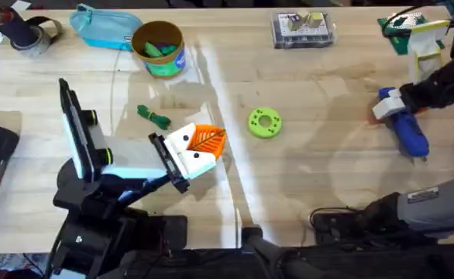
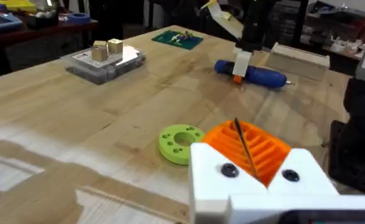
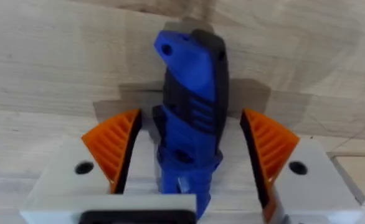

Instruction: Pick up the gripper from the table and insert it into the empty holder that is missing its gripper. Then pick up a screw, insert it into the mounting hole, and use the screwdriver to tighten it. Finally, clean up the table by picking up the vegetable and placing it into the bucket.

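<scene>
Gripper: white block with two dark holes and two orange ribbed fingers, well above the middle of the counter, toward the near edge, right at the black holder on the tip of the left arm. Whether fully seated there or merely pressed against it, impossible to tell. The dark edges of the two orange finger pads shut together in the left wrist view. Left claw: closed.

Right claw down on the right side of the counter, near the right edge, straddling the blue screwdriver. Orange pads apart, one on each side of the handle, with a slim gap on both sides and nothing clamped. Screwdriver lying flat on the wood.

Vegetable, dark green and knotted, on the counter left of centre, just beyond the gripper and apart from it. Bucket upright near the far edge, left of centre, with green pieces inside. Teal pouch just beside it, farther left.

Lime-green ring disc flat near the centre, close to the gripper's right. Clear parts box at the far edge, right of centre.
</scene>
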You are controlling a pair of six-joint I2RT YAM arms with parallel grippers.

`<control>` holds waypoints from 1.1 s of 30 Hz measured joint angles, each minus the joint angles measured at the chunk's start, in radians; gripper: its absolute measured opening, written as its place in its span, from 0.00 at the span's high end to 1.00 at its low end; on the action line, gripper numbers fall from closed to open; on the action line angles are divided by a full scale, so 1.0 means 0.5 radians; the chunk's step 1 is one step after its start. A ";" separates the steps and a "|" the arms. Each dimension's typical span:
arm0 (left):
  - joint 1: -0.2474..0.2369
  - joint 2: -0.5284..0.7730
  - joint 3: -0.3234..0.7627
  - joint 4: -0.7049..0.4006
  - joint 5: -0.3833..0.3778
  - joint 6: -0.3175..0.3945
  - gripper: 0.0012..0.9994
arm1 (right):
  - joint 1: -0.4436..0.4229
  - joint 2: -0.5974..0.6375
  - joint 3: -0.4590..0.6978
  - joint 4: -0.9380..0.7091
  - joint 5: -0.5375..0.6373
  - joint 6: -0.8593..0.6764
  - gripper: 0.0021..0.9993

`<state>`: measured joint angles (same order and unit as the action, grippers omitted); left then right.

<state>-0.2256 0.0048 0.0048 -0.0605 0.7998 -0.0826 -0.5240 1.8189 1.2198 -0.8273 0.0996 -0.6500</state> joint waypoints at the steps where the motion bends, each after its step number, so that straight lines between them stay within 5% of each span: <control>1: 0.000 0.000 0.000 0.000 0.000 0.000 0.99 | 0.000 0.000 0.000 0.006 -0.007 -0.004 0.03; 12: 0.000 0.000 0.000 0.000 0.000 0.000 0.99 | -0.004 0.005 0.000 0.069 -0.047 -0.021 0.06; 20: 0.000 0.000 0.000 0.000 0.000 0.000 0.99 | -0.004 0.019 0.000 0.077 -0.109 -0.025 0.32; 28: 0.000 0.000 0.000 0.000 0.000 0.000 0.99 | -0.004 0.022 0.000 0.100 -0.121 -0.025 0.42; 31: 0.000 0.000 0.000 0.000 -0.001 0.000 0.99 | -0.004 0.024 0.000 0.127 -0.114 -0.029 0.58; 33: 0.000 0.000 0.000 0.000 0.000 0.000 0.99 | -0.004 0.039 0.000 0.165 -0.094 -0.022 0.84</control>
<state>-0.2256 0.0048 0.0048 -0.0605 0.7998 -0.0826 -0.5259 1.8386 1.2199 -0.7448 0.0529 -0.6609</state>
